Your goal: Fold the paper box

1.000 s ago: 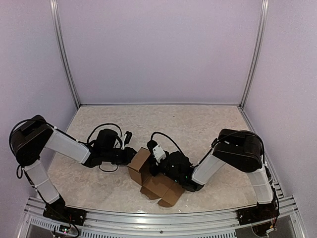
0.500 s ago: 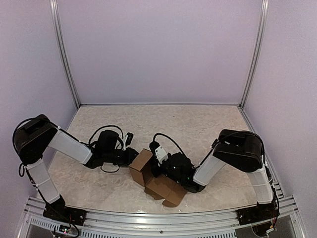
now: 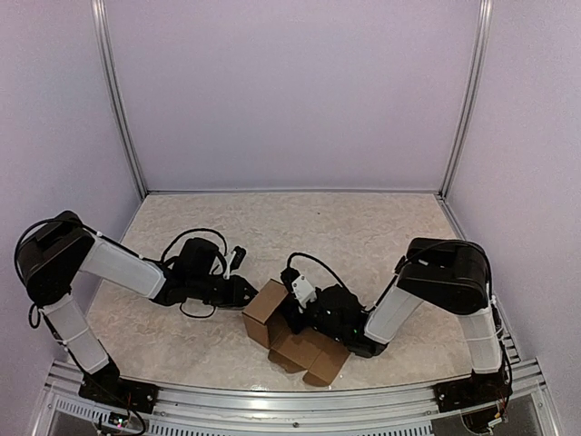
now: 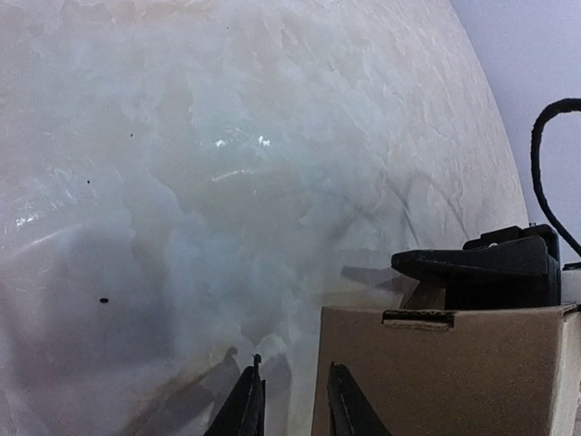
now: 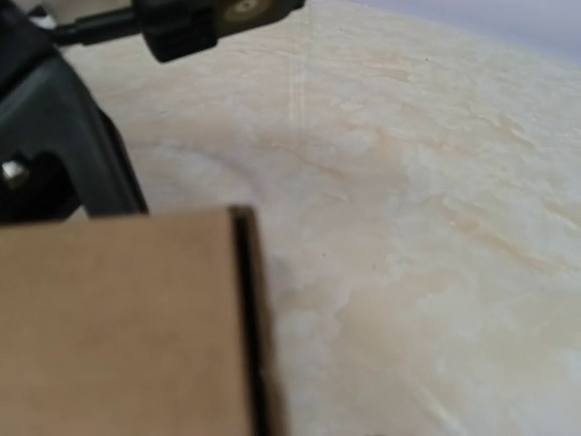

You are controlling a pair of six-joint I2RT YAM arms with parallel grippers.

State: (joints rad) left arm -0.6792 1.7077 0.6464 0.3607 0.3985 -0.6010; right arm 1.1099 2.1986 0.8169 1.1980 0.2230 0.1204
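The paper box (image 3: 272, 311) is brown cardboard, partly folded into a cube, with loose flaps (image 3: 310, 356) spread toward the near edge. My left gripper (image 3: 249, 292) sits low at the box's left side. In the left wrist view its fingertips (image 4: 292, 407) stand a little apart with only table between them, and the right one lies against the box wall (image 4: 445, 372). My right gripper (image 3: 293, 307) is pressed close to the box's right side, its fingers hidden. The right wrist view shows mostly the table top, with a cardboard panel (image 5: 118, 327) and the left arm's black gripper (image 5: 54, 145).
The marbled table (image 3: 309, 227) is bounded by purple walls at the back and both sides. A metal rail (image 3: 272, 400) runs along the near edge. Black cables (image 3: 195, 238) loop over each wrist.
The box has slid slightly right and toward the near edge. The right gripper has shifted the same way with it, staying at its side; the left has barely moved.
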